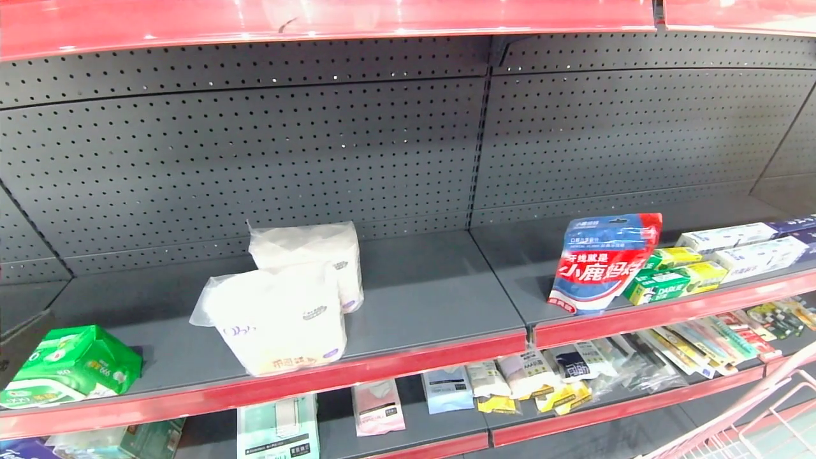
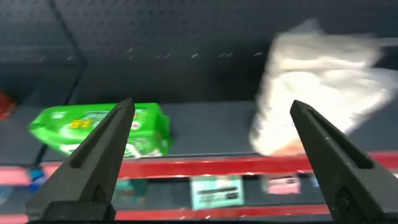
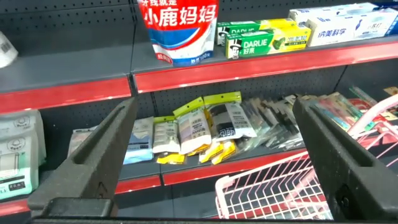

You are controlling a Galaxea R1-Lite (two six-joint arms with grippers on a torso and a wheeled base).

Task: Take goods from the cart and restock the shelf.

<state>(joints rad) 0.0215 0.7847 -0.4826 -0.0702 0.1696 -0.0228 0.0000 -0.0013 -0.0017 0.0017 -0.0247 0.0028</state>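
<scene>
The grey shelf board (image 1: 427,287) with its red front edge holds two white soft packs (image 1: 280,319), one behind the other, and a green pack (image 1: 73,363) at far left. A blue-and-red pouch (image 1: 602,261) stands on the adjoining board beside green toothpaste boxes (image 1: 676,277). My left gripper (image 2: 211,104) is open in front of the shelf, with the green pack (image 2: 102,127) and a white pack (image 2: 317,87) beyond its fingers. Lower down, my right gripper (image 3: 214,99) is open and holds nothing. It is above the pink wire cart (image 3: 273,186) and faces the hanging sachets on the lower shelf.
White toothpaste boxes (image 1: 746,245) lie at the far right of the shelf. The lower shelf (image 1: 542,382) carries hanging sachets and small packets (image 3: 205,127). The cart's corner (image 1: 752,414) shows at lower right. A red upper shelf (image 1: 319,19) overhangs the perforated back panel.
</scene>
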